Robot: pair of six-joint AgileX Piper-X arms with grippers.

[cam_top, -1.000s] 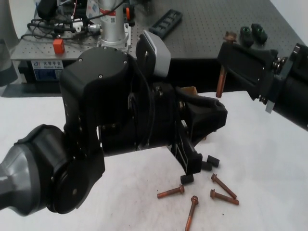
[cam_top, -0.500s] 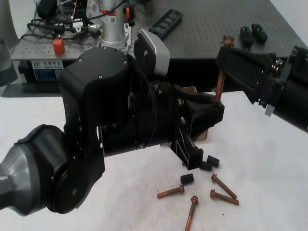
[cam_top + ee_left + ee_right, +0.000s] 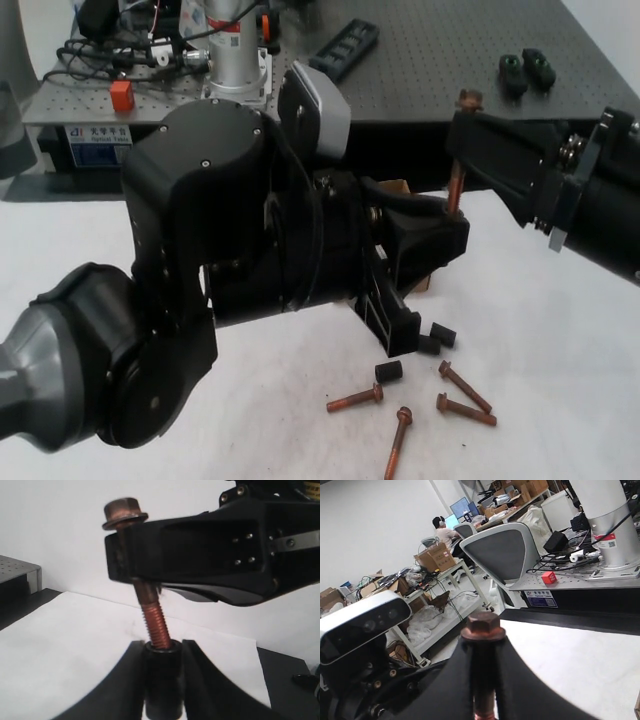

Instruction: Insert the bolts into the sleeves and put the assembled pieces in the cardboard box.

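My left gripper is shut on a black sleeve held upright. Directly above it, my right gripper is shut on a copper bolt just under its hex head, and the threaded tip sits in the sleeve's mouth. From above, the bolt hangs upright from the right gripper over the left gripper. In the right wrist view the bolt head pokes out between my right gripper's fingers. The cardboard box is mostly hidden behind the left arm.
Several loose copper bolts lie on the white sheet near the front, with three loose black sleeves beside them. The left arm's bulk covers the bench's middle. A dark perforated bench top with cables and a metal post lies behind.
The right gripper has come down and slightly left with the bolt, bringing its tip onto the sleeve. The left gripper has shifted a little under it.
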